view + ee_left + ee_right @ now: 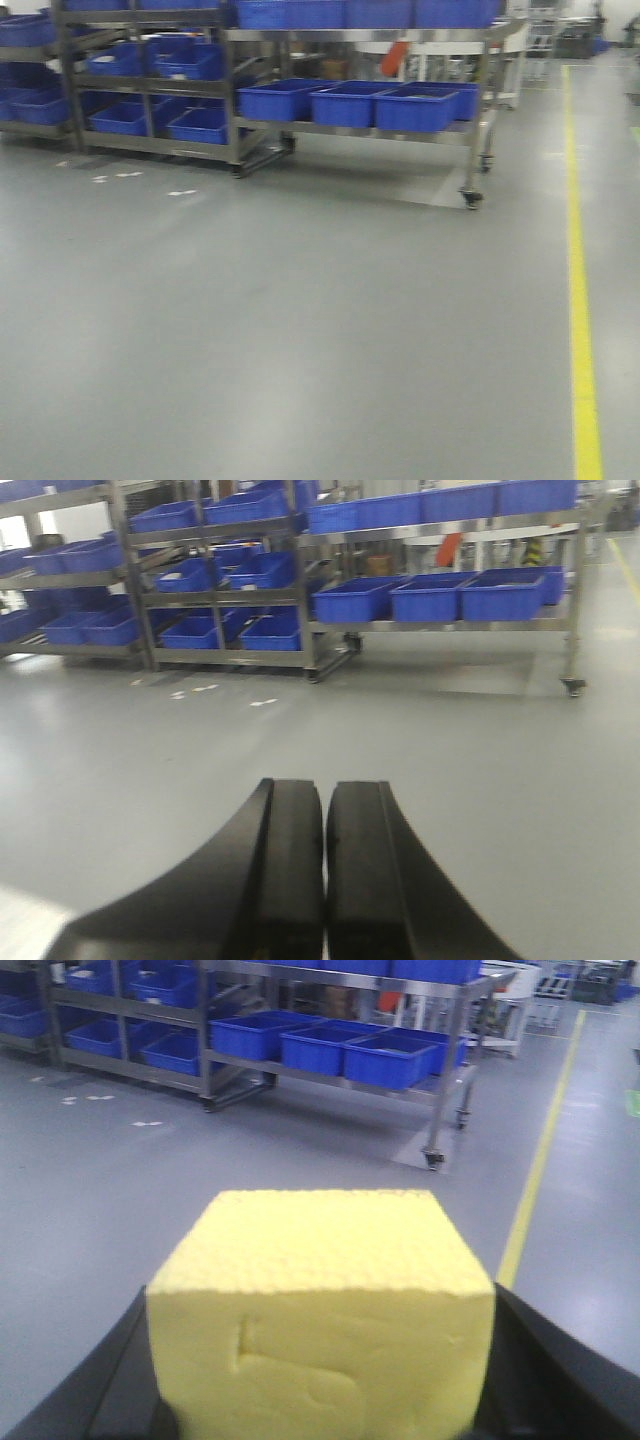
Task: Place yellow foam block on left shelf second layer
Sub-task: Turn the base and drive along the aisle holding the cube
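Holding one yellow foam block [320, 1300]

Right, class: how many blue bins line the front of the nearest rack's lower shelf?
3: left bin, middle bin, right bin, side by side. A fourth bin peeks out behind; more may be hidden.

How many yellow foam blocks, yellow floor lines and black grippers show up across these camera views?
yellow foam block: 1
yellow floor line: 1
Black grippers: 2, the left gripper shut and empty, the right gripper shut on the block
Total: 4
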You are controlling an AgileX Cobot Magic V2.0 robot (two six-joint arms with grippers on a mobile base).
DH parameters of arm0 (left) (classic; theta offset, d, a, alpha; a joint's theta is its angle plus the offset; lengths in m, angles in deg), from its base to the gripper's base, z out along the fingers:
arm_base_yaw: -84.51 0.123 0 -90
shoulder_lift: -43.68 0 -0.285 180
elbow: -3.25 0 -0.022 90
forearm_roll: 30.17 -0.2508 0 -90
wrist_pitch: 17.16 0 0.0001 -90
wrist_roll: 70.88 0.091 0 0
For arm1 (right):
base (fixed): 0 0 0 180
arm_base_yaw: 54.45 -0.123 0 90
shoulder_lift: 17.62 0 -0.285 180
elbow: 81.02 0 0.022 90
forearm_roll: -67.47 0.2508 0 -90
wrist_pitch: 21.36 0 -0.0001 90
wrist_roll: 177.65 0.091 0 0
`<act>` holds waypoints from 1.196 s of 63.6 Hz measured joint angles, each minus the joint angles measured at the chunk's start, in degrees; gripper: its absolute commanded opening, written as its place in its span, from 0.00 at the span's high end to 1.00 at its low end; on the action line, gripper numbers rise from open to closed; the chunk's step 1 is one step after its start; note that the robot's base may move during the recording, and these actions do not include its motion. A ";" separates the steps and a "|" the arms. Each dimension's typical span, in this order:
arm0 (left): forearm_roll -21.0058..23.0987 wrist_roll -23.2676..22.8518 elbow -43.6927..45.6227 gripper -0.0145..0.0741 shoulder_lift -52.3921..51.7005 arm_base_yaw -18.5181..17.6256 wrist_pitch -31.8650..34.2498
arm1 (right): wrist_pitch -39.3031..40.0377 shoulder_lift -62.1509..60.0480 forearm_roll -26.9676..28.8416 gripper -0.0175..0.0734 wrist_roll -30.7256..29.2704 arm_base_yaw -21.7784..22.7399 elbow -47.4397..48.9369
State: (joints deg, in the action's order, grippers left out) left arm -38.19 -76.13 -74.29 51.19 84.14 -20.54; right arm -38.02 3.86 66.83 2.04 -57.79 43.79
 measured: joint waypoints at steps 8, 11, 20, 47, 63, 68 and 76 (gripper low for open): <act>0.00 0.00 0.00 0.68 0.00 0.00 0.00 | 0.00 -0.08 0.00 0.31 0.00 0.00 0.00; 0.00 0.00 0.00 0.68 0.00 0.00 0.00 | 0.00 -0.14 0.00 0.31 0.00 0.00 0.00; 0.00 0.00 0.00 0.68 0.00 0.00 0.00 | 0.00 -0.14 0.00 0.31 0.00 0.00 0.00; 0.00 0.00 0.00 0.68 0.00 0.00 0.00 | 0.00 -0.14 0.00 0.31 0.00 0.00 0.00; 0.00 0.00 0.00 0.68 0.00 0.00 0.00 | 0.00 -0.14 0.00 0.31 0.00 0.00 0.00; 0.00 0.00 0.00 0.68 0.00 0.00 0.00 | 0.00 -0.14 0.00 0.31 0.31 0.00 0.00; 0.00 0.00 0.00 0.68 0.00 0.00 0.00 | 0.00 -0.14 0.00 0.31 0.00 0.00 0.00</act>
State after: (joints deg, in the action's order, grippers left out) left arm -38.19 -76.13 -74.29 51.19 84.14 -20.54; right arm -38.02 3.72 66.83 2.04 -57.79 43.79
